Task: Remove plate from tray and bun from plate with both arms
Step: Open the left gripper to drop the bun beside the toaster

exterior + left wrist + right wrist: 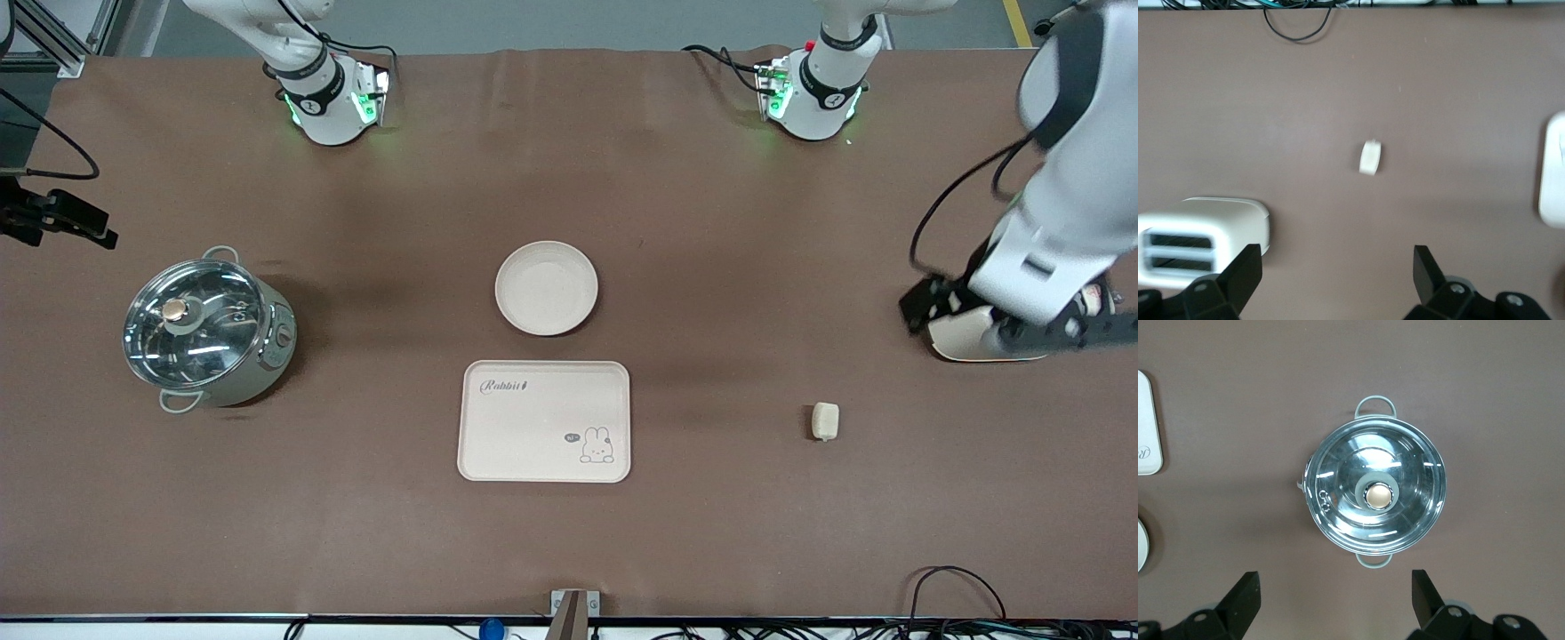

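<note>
With the plate [546, 287] at centre frame just above the empty tray [544, 420] and the bun [825, 420] lying bare on the surface [356, 533] at lower right, both separations look done, so the left tool [1337, 273] and right tool [1335, 597], both wide and empty, should simply lift clear, the left mindful of the toaster [1201, 240] beside it.

The tray [544, 420] carries the word "Rabbit" in script along its edge farther from the front camera, toward the right arm's end. A small speech bubble beside the bunny drawing holds marks too small to read. No other text can be read.
</note>
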Controlling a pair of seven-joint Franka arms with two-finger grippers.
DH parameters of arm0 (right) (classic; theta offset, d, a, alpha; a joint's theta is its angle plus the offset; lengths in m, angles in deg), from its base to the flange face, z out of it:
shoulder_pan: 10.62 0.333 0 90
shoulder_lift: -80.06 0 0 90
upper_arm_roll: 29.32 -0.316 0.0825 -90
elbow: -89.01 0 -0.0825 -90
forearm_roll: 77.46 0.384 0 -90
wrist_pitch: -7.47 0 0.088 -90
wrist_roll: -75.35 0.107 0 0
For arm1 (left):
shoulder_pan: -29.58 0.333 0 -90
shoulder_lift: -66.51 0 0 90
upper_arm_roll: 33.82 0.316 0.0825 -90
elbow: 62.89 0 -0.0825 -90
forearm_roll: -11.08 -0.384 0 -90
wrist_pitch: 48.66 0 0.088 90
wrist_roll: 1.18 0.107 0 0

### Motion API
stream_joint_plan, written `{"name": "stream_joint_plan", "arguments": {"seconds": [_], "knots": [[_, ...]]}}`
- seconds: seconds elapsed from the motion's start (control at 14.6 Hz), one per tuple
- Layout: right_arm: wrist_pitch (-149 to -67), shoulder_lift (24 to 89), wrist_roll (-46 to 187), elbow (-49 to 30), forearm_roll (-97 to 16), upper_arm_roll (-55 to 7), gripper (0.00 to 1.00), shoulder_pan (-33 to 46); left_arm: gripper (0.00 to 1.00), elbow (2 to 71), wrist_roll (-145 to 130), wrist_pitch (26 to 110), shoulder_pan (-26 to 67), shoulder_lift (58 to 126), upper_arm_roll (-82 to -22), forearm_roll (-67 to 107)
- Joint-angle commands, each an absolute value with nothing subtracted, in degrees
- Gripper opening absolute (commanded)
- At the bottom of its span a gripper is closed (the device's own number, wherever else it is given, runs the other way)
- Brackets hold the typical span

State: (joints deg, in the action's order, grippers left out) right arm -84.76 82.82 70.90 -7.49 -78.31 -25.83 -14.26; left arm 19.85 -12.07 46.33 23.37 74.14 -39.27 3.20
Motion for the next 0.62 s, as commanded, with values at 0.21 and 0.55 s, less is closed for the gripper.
{"name": "stream_joint_plan", "arguments": {"seconds": [0.21,0.55], "knots": [[-83.3,84.3,71.1,-6.4,-78.9,-25.8,1.00,-13.3,1.00,29.7,-2.8,42.4,27.0,60.6,-39.5,10.5],[-81.8,84.4,71.2,-6.7,-78.9,-25.6,1.00,-13.3,1.00,32.3,-1.5,39.4,27.1,57.9,-39.5,10.8]]}}
